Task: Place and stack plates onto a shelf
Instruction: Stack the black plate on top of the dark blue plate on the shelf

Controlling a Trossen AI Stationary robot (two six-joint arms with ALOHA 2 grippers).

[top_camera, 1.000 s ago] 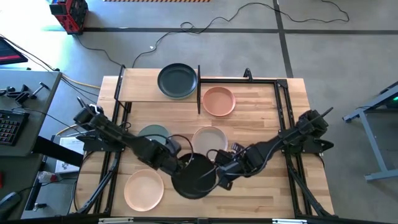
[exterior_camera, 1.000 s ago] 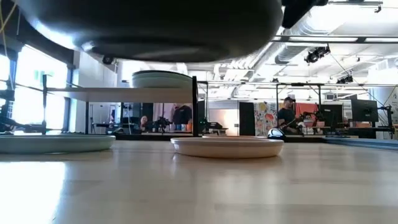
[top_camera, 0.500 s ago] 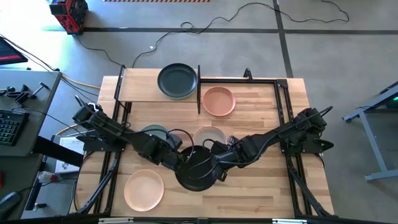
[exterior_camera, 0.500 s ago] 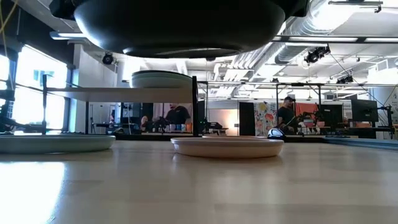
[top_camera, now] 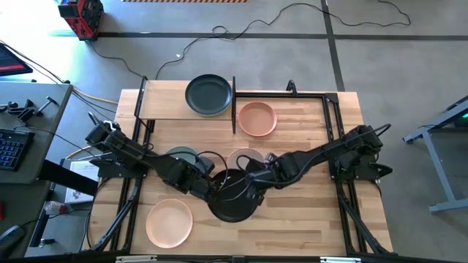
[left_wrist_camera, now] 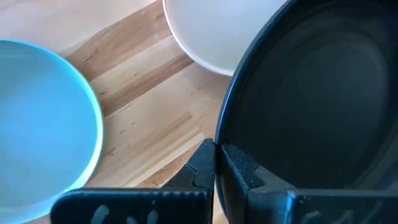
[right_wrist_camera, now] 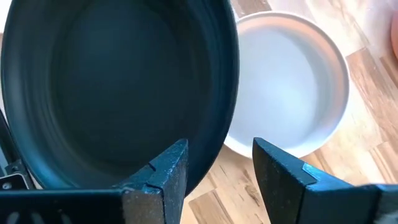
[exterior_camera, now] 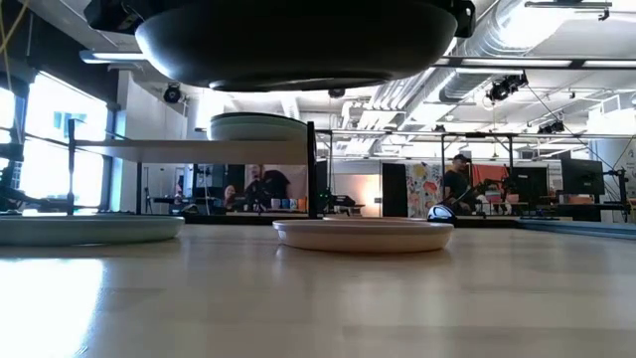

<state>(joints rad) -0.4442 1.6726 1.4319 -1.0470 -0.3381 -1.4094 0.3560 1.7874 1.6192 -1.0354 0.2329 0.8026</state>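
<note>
Left gripper [left_wrist_camera: 215,163] pinches the black plate's [top_camera: 234,199] rim, held aloft just beside the beige plate [top_camera: 245,158]; right gripper [right_wrist_camera: 219,165] straddles the opposite rim, jaws open. Premature release risks dropping it.

L tool [top_camera: 216,191] clamped shut – R tool [top_camera: 252,191] part open

The rim of a black plate [right_wrist_camera: 118,93] is straddled by spread fingers [right_wrist_camera: 165,171], a beige plate [right_wrist_camera: 289,93] lying beside it.
</note>
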